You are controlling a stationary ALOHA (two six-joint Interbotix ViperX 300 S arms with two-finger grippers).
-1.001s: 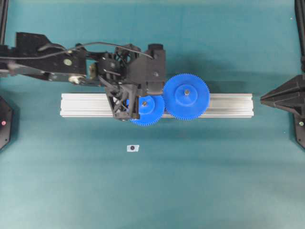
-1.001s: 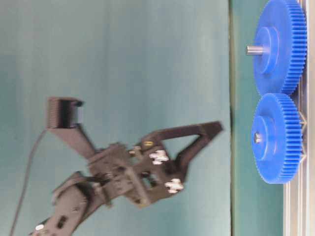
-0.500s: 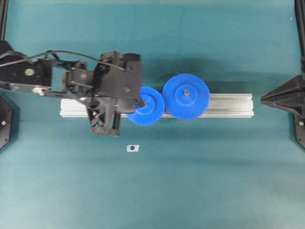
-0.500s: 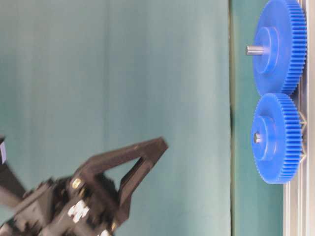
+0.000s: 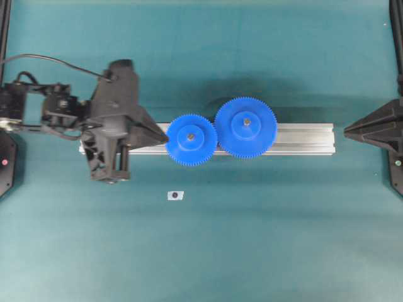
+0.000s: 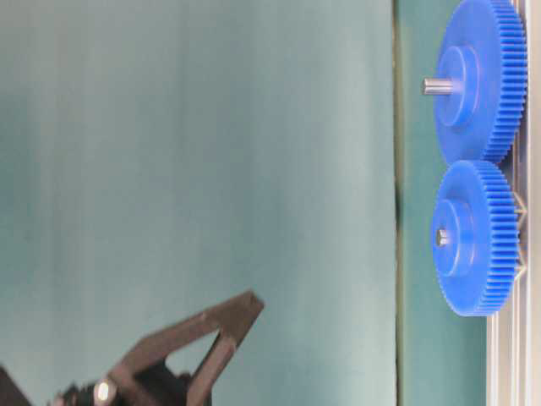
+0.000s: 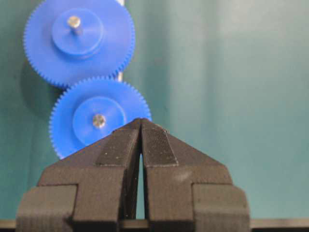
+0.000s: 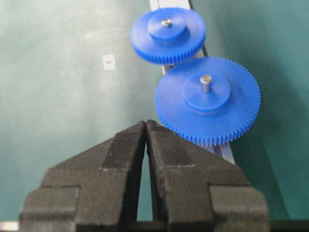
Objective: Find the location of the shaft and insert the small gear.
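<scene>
A robotics lab test bench. A plain teal mat covers the whole work surface. At its centre lies a silver aluminium rail carrying two blue plastic gears. Black robot arm hardware sits left and right of the rail, and a small white tag lies just below it.

No readable text, brand, number or sign anywhere in these views. Only candidate: a small white tag on the green mat, bearing a dark dot from overhead and a faint reddish mark in the right wrist view, too small to make out as any letter or figure. Nothing printed on either blue gear or the rail.
</scene>
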